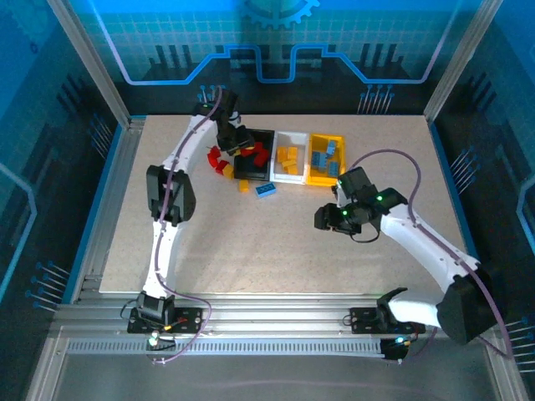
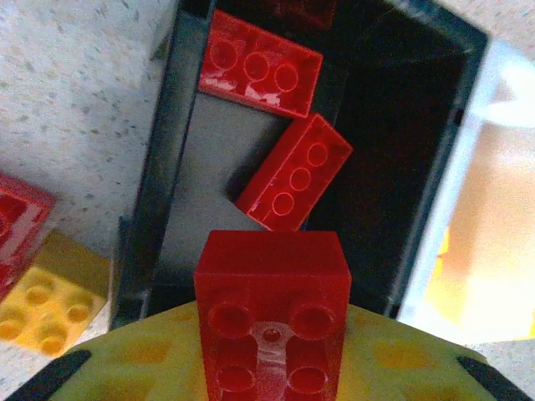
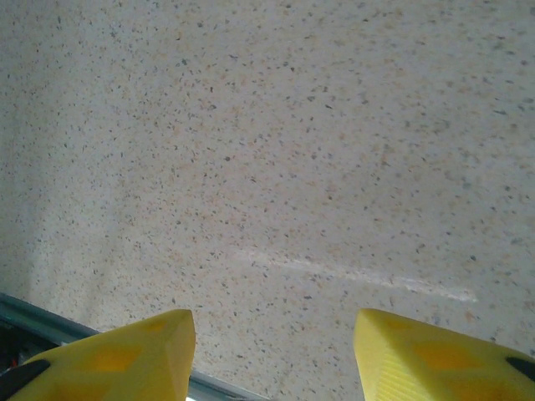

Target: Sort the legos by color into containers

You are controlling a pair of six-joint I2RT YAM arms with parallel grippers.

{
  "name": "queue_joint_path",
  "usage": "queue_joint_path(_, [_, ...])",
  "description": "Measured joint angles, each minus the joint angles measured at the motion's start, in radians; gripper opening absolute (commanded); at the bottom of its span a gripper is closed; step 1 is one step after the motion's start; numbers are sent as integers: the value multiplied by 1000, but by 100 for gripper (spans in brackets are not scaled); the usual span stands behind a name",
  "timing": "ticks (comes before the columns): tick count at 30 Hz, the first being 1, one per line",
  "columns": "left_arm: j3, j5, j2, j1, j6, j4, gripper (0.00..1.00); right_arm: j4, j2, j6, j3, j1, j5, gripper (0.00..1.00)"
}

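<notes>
From above, the left claw (image 1: pixel 238 142) hangs over the black bin (image 1: pixel 255 170), and its arm hides the bin's far-left corner. Just left of the claw, loose red bricks (image 1: pixel 217 159) lie in a cluster on the table (image 1: pixel 251 251). On the claw's near side, an orange brick (image 1: pixel 244 185) and a blue brick (image 1: pixel 267 190) lie beside the bin's near edge. To the claw's right, the white bin (image 1: pixel 292 136) holds orange bricks and sits against the black one. Beyond it, the yellow bin (image 1: pixel 322 180) holds blue bricks. The right claw (image 1: pixel 328 219) sits over bare table, on the near side of the yellow bin and apart from it

In the left wrist view, the left claw (image 2: pixel 272 338) is clamped on a red brick (image 2: pixel 272 284). Just ahead of it, inside the black bin (image 2: pixel 163 167), lie two more red bricks (image 2: pixel 292 171), the nearer one tilted. Left of the claw, outside the bin wall, a yellow brick (image 2: pixel 46 305) touches another red one. The white bin (image 2: pixel 489 167) to the right is blurred

In the right wrist view, the right claw (image 3: pixel 272 351) stands open with its fingers (image 3: pixel 125 359) apart and nothing between them. Speckled table (image 3: pixel 276 167) lies ahead, and a metal rail (image 3: pixel 25 322) crosses by the left finger
</notes>
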Motion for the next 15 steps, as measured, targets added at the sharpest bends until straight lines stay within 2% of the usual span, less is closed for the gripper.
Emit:
queue_joint_path(4, [3, 9, 31, -3, -19, -1, 38, -18, -56, 8, -35, -10, 5, 55])
queue_joint_path(9, [15, 16, 35, -3, -42, 0, 51, -34, -68, 18, -50, -18, 6, 55])
queue_joint_path(15, [20, 19, 35, -3, -41, 0, 54, -32, -59, 21, -50, -19, 5, 55])
